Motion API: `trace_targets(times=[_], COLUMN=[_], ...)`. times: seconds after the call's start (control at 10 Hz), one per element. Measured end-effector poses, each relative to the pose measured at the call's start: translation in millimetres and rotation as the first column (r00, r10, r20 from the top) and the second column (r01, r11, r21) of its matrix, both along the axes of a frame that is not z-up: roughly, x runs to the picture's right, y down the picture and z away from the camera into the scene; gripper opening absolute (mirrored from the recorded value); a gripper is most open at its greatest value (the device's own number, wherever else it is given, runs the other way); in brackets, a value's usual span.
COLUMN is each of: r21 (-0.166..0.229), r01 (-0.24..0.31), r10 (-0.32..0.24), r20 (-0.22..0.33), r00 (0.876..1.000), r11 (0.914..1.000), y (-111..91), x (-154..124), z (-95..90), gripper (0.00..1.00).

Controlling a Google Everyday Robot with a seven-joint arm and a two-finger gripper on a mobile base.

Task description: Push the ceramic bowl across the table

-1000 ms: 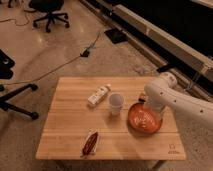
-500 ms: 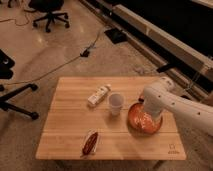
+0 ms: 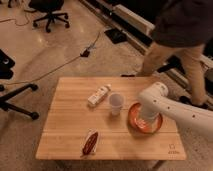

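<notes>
The ceramic bowl, orange-red and shallow, sits on the right half of the light wooden table. My white arm reaches in from the right and bends down over it. The gripper is down inside the bowl, over its right part, mostly hidden by the wrist. A small translucent white cup stands just left of the bowl, close to its rim.
A white bottle lies left of the cup. A red-brown packet lies near the front edge. A small logo marks the front right corner. A person stands behind the table's right end. An office chair and a cable are on the floor.
My arm's elbow has swung left and lower, over the bowl. The bowl has barely shifted. A person has come into view behind the table at the right.
</notes>
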State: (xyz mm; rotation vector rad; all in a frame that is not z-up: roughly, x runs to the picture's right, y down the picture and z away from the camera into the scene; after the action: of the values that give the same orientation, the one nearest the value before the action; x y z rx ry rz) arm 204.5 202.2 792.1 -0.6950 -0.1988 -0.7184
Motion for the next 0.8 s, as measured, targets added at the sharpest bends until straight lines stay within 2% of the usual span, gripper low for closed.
trace_targets(times=[0.4,0.8], r21=[-0.026,-0.025], r01=[-0.002,-0.002], r10=[0.002,0.002], r20=[-0.008,-0.012], r00=[1.000,1.000], r11=[0.9996,0.9997], y=[22.5,34.2], x=[-8.8,-14.6], z=[-11.7,-22.3], gripper=[0.65,0.65])
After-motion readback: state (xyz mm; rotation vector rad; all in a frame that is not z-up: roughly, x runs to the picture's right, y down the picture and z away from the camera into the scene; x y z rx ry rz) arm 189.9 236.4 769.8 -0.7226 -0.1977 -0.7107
